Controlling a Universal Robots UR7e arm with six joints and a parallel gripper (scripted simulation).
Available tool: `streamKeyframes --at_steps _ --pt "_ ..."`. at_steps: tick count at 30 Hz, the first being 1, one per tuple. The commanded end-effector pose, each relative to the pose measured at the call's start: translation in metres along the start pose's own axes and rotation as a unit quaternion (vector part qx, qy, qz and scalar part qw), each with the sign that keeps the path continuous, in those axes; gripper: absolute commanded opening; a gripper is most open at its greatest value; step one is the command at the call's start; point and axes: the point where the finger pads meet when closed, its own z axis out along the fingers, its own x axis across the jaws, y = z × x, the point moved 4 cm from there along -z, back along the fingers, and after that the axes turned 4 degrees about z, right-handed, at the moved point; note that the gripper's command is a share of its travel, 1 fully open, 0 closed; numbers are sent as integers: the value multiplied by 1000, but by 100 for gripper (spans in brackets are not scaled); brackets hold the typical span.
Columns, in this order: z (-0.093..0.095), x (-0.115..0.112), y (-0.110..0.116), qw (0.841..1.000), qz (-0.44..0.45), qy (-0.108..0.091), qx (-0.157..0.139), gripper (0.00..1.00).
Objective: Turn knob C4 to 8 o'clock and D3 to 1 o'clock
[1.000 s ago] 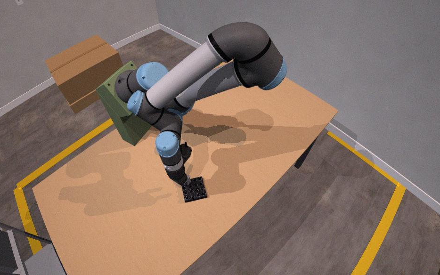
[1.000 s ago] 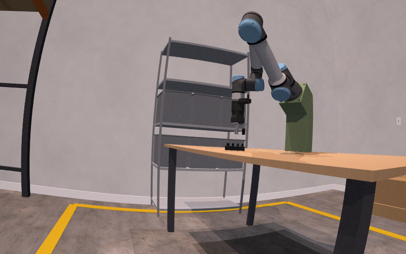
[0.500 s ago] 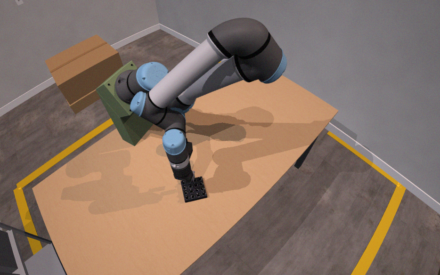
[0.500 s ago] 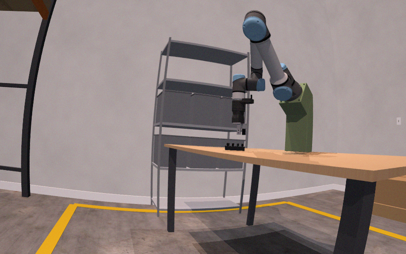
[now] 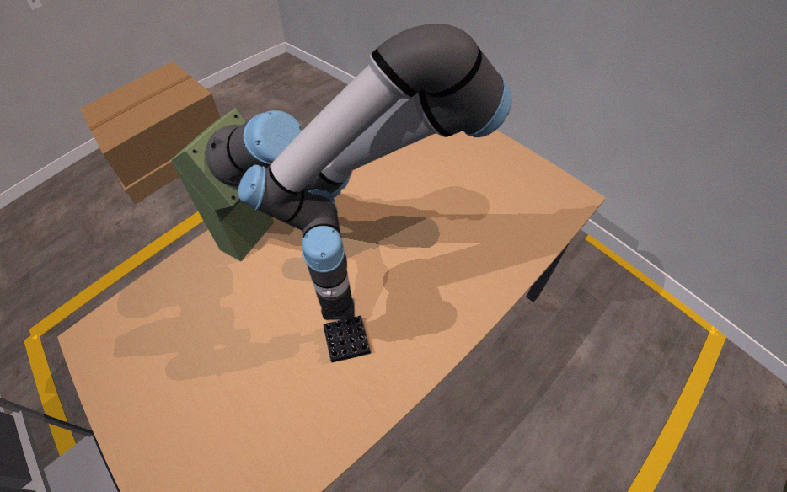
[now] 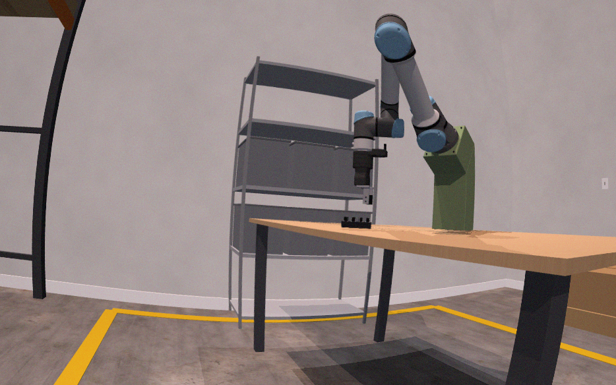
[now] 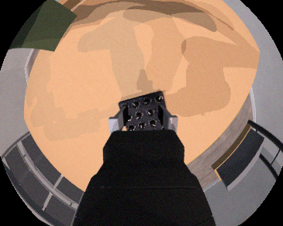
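Observation:
The knob box (image 5: 346,339) is a small black square block with rows of knobs, standing on the wooden table near its front edge. It also shows in the exterior view (image 6: 355,223) and in the wrist view (image 7: 143,111). My gripper (image 5: 336,314) hangs straight down above the box's far edge, well clear of the knobs; in the exterior view it (image 6: 367,200) is some way above the box. The fingers are open and empty, one on each side of the box in the wrist view. The knob names and pointer lines are too small to read.
The green robot pedestal (image 5: 220,192) stands at the table's back left. A cardboard box (image 5: 148,125) sits on the floor behind it. A grey metal shelf (image 6: 301,182) stands beyond the table's far end.

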Motion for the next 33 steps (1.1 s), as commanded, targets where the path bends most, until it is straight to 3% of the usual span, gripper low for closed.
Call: streamKeyframes --at_steps 1,10,11,33 --pt "-1 7 -3 998 -68 3 -1 100" --pt "-1 10 -5 995 -96 4 -2 100" --pt "-1 10 -5 995 -96 5 -2 46" --pt "-1 10 -5 996 -95 4 -2 46"
